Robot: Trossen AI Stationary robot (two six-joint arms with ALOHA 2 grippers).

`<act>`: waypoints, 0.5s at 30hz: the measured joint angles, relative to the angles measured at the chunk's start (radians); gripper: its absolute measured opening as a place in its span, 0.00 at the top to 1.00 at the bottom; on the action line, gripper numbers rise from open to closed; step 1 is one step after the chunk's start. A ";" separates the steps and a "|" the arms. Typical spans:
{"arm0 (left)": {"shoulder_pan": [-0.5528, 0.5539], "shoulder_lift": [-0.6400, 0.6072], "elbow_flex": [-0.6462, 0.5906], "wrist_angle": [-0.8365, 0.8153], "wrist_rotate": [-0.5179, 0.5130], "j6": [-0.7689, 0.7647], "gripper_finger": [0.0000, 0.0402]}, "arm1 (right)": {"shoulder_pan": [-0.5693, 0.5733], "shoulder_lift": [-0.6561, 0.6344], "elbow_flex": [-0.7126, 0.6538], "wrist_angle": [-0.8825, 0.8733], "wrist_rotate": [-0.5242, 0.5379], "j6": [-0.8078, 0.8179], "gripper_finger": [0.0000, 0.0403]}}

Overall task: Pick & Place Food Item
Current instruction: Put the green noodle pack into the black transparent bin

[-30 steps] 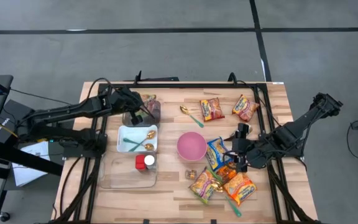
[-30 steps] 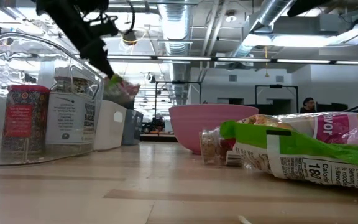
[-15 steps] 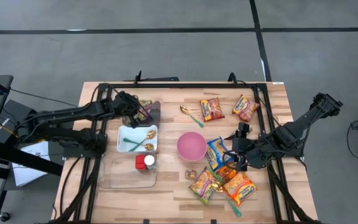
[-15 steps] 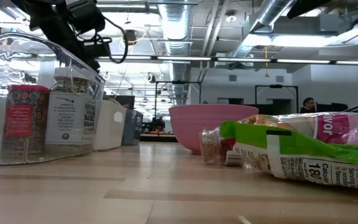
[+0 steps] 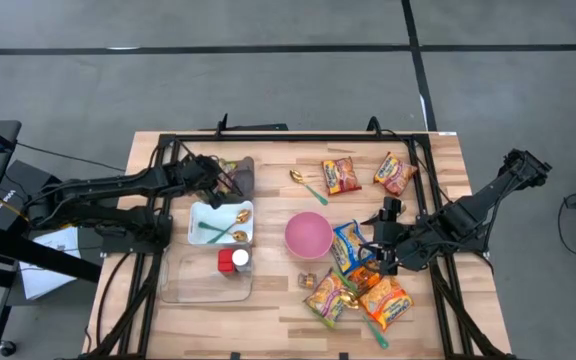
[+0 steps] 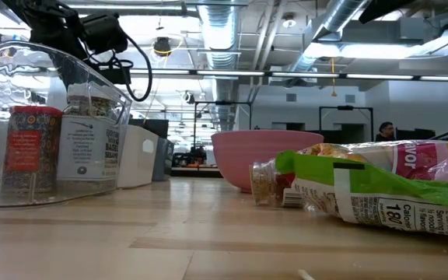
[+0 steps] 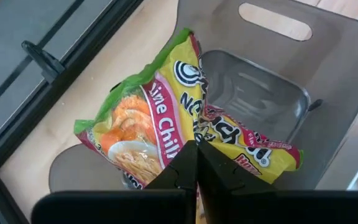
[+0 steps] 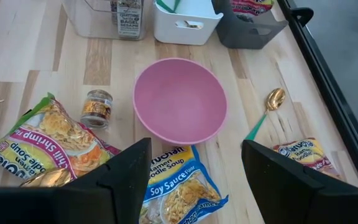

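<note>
A big lab or workshop: bare pipes [image 6: 341, 31] and long lights [image 6: 286, 75] run under the high ceiling, and the floor [image 5: 268, 90] is plain grey.

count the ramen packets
6 ramen packets: two near the far edge, three clustered by the right gripper, one in the left gripper over the grey bin; others may hide.

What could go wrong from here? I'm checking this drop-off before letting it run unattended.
The left gripper is shut on only an edge of the ramen packet, which sits partly over the grey bin and partly past its rim; released now, it might land on the table. The packet is crumpled at the pinch, so it could slip or tear. The right gripper waits open by the pink bowl, apart from this.
</note>
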 joint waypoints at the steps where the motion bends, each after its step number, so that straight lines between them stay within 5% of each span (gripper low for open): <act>1: 0.000 0.000 -0.001 0.000 0.000 -0.008 1.00 | 0.000 0.000 0.000 0.000 0.000 0.000 0.40; 15: 0.000 -0.003 -0.001 0.058 0.010 -0.022 1.00 | 0.000 0.000 0.000 0.001 0.000 -0.002 0.40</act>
